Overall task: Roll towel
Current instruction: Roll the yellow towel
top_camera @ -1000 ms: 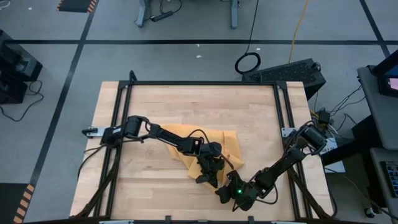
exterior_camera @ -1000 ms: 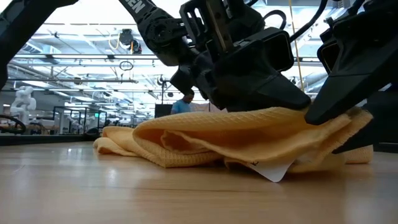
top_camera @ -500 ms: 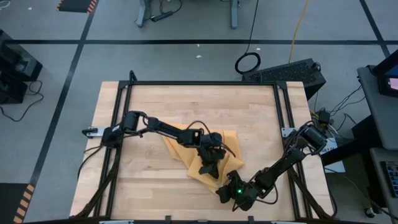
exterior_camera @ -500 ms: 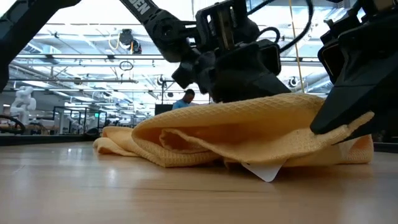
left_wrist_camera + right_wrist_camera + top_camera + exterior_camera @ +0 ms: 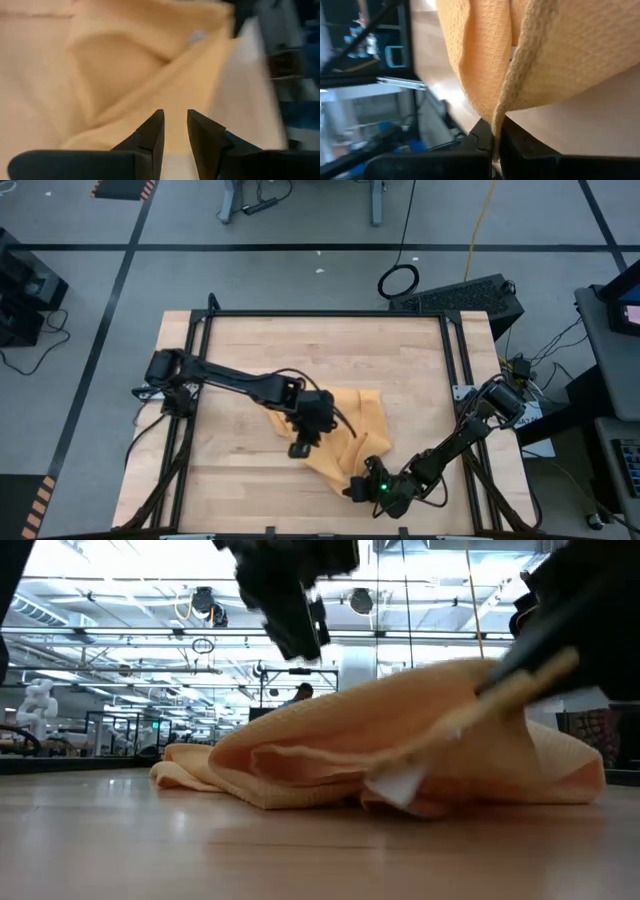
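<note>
Gripping edge: the right gripper (image 5: 496, 137), low near the table's front edge, has its two dark fingers pinched tight on a hem of the plain orange-yellow soft cloth towel (image 5: 345, 430), and that hem is lifted off the wood.
Towel: it lies crumpled and partly folded on the light wooden tabletop (image 5: 250, 340), right of centre and toward the front; in the low view the towel (image 5: 400, 755) rises into a hump, higher on the side where the right gripper (image 5: 520, 675) pulls it up, and a small white tag (image 5: 395, 783) hangs from its underside.
Left gripper: the left gripper (image 5: 302, 442) hangs above the towel's left edge, raised clear of the cloth; from its wrist camera the fingers (image 5: 150, 132) stand a narrow gap apart with nothing between them, the towel (image 5: 145, 65) spread beyond.
Right arm: it reaches in from the table's right rim, with a green light (image 5: 381, 487) glowing near its wrist.
</note>
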